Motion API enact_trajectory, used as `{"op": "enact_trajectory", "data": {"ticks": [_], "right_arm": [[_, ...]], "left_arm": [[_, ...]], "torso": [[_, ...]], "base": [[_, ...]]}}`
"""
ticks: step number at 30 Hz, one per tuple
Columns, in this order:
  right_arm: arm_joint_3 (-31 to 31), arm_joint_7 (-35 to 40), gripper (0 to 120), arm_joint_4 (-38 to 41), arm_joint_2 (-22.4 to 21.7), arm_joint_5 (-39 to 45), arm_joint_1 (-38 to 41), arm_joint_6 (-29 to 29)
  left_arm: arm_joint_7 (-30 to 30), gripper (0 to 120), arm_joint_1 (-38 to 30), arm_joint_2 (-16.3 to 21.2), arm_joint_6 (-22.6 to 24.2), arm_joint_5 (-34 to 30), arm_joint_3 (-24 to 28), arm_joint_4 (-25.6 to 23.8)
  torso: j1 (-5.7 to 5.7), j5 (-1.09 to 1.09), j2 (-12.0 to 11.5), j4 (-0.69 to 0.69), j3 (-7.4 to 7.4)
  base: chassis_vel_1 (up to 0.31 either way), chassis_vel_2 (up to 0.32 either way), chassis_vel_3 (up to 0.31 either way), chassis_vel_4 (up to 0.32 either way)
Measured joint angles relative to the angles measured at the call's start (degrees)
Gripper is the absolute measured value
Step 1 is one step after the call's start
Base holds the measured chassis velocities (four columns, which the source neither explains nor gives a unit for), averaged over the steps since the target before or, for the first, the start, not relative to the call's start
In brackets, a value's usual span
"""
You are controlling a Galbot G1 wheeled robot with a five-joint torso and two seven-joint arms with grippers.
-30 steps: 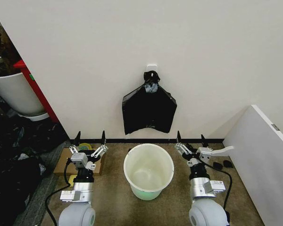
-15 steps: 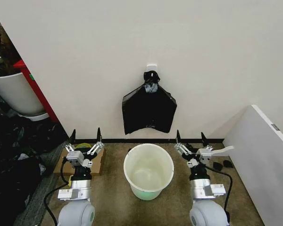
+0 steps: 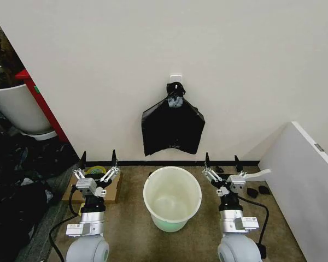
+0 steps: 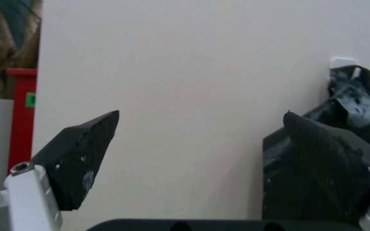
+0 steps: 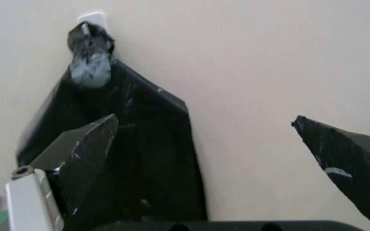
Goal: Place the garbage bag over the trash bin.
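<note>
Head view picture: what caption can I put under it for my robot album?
Two open pincers, left pincer and right pincer, flank the empty trash bin below black bags hooked on the wall.

Trash bin (image 3: 172, 199) stands on bare floor between the left gripper (image 3: 98, 161) and right gripper (image 3: 221, 161), both spread wide, with open gaps on each side. Its mouth is unobstructed. Behind it, flat black bags (image 3: 171, 129) hang on the wall; a white panel (image 3: 306, 185) bounds the right.
</note>
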Motion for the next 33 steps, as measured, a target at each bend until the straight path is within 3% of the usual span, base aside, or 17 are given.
{"op": "enact_trajectory", "data": {"ticks": [1, 3, 4, 6, 7, 9, 10, 12, 14, 17, 25, 33], "right_arm": [[0.00, 0.00, 100, 0.00, 0.00, 0.00, 0.00, 0.00], [-2.06, -0.15, 100, 0.26, -0.76, 10.38, 2.70, -1.43], [-2.06, -0.15, 100, 0.26, -0.76, 10.38, 2.70, -1.43], [-4.35, -1.18, 100, -0.69, -1.36, 19.82, 6.91, -2.00], [-4.35, -1.18, 100, -0.69, -1.36, 19.82, 6.91, -2.00], [-7.16, -2.77, 100, -2.95, -1.91, 29.68, 12.68, -3.11], [-7.16, -2.77, 100, -2.95, -1.91, 29.68, 12.68, -3.11], [-9.03, -4.22, 100, -4.74, -1.93, 37.92, 16.94, -4.36], [-10.65, -6.03, 100, -5.80, -0.80, 47.76, 21.23, -6.59], [-11.16, -7.61, 100, -7.52, 1.50, 53.38, 25.29, -7.52], [-9.73, -6.68, 100, -12.65, 6.02, 58.84, 31.15, -10.44], [-8.39, -4.21, 100, -19.04, 8.45, 58.10, 35.75, -12.16]], "left_arm": [[0.00, 100, 0.00, 0.00, 0.00, 0.00, 0.00, 0.00], [-0.62, 100, 0.31, 0.21, 0.48, -0.40, -0.18, -0.52], [-0.62, 100, 0.31, 0.21, 0.48, -0.40, -0.18, -0.52], [-0.85, 100, 0.99, 0.59, 0.80, -0.35, -0.56, -0.84], [-0.85, 100, 0.99, 0.59, 0.80, -0.35, -0.56, -0.84], [-1.08, 100, 1.58, 1.04, 1.02, -0.31, -1.04, -1.13], [-1.08, 100, 1.58, 1.04, 1.02, -0.31, -1.04, -1.13], [-1.50, 100, 2.04, 1.34, 1.18, -0.27, -1.31, -1.32], [-2.11, 100, 2.36, 1.53, 1.26, -0.09, -1.51, -1.31], [-2.75, 100, 2.50, 1.46, 1.35, 0.11, -1.57, -1.12], [-4.37, 100, 3.81, 0.61, 1.34, 1.18, -1.37, -1.13], [-5.33, 100, 3.91, 0.35, 1.38, 1.73, -1.21, -1.22]], "torso": [[0.00, 0.00, 0.00, 0.00, 0.00], [0.00, 0.00, 0.00, -0.01, 0.00], [0.00, 0.00, 0.00, -0.01, 0.00], [0.00, -0.01, 0.00, 0.00, 0.00], [0.00, -0.01, 0.00, 0.00, 0.00], [0.00, 0.00, 0.00, 0.01, 0.00], [0.00, 0.00, 0.00, 0.01, 0.00], [0.00, 0.00, 0.00, 0.01, 0.01], [0.00, 0.00, 0.00, 0.01, 0.01], [0.00, -0.02, 0.00, 0.02, 0.01], [0.00, -0.01, 0.00, 0.00, 0.01], [0.00, -0.01, 0.00, 0.01, 0.01]], "base": [[0.000, 0.000, 0.000, 0.000], [0.000, 0.000, 0.000, 0.000], [0.000, 0.000, 0.000, 0.000], [0.000, 0.000, 0.000, 0.000], [0.000, 0.000, 0.000, 0.000], [0.000, 0.000, 0.000, 0.000], [0.000, 0.000, 0.000, 0.000], [0.000, 0.000, 0.000, 0.000], [0.000, 0.000, 0.000, 0.000], [0.000, 0.000, 0.000, 0.000], [0.000, 0.000, 0.000, 0.000], [0.000, 0.000, 0.000, 0.000]]}}
